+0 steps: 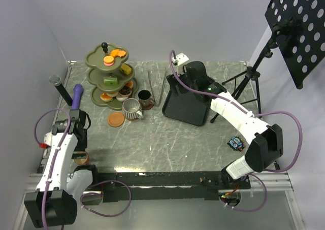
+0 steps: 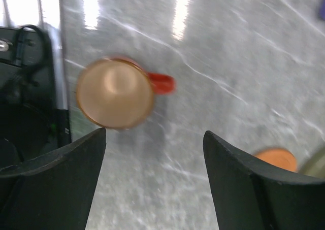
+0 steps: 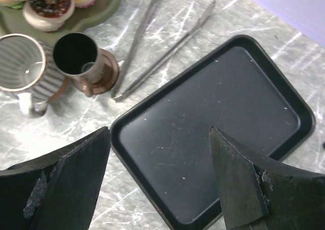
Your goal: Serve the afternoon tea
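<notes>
Right wrist, black tray (image 3: 213,128), tongs (image 3: 134,52); left wrist, copper cup (image 2: 116,92)

White shells and black joints clothe the left arm (image 1: 58,154) at seven o'clock and the right arm (image 1: 238,116) at four. Purple cables (image 1: 301,133) loop off both. A green light (image 1: 208,88) dots the right wrist. Wedge-shaped black fingers (image 3: 56,184) show grey scuffs.

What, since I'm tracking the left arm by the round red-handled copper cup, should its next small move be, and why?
Probably shift the left gripper toward the red-handled copper cup: the jaws stand open and empty, and the cup lies off-centre, ahead of one finger, not between them.
</notes>
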You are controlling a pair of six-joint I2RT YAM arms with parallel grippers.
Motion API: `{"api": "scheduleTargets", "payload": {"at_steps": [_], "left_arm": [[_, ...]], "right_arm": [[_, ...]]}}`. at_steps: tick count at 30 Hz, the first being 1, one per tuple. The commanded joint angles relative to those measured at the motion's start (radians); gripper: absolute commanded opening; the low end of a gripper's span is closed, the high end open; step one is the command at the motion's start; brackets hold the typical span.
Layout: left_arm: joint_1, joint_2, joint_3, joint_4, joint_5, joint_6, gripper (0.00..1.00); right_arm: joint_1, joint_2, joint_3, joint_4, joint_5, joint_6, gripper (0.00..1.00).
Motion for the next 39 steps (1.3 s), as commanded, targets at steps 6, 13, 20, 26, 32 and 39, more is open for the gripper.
{"api": "scheduleTargets", "payload": {"at_steps": [6,13,20,26,32,39], "left_arm": [[0.104,-0.043,-0.091,0.083,-0.051,0.004,0.78],[0.179,0.0,-0.15,0.264,-0.066,0.127,0.68],[0.203,0.066,-0.148,0.407,-0.106,0.225,0.57],[0.222,0.12,-0.173,0.429,-0.077,0.223,0.52],[0.222,0.118,-0.199,0.392,-0.034,0.167,0.47],[0.22,0.08,-0.19,0.343,-0.036,0.151,0.22]], "right_arm": [[-0.003,-0.074,0.001,0.004,-0.089,0.023,0.84],[-0.002,-0.071,0.031,-0.011,-0.111,0.029,0.84],[-0.002,-0.046,0.062,-0.026,-0.138,0.04,0.84],[0.0,-0.028,0.091,-0.04,-0.143,0.026,0.84],[0.001,-0.018,0.091,-0.043,-0.141,0.014,0.84],[0.001,-0.006,0.077,-0.04,-0.138,0.015,0.84]]}}
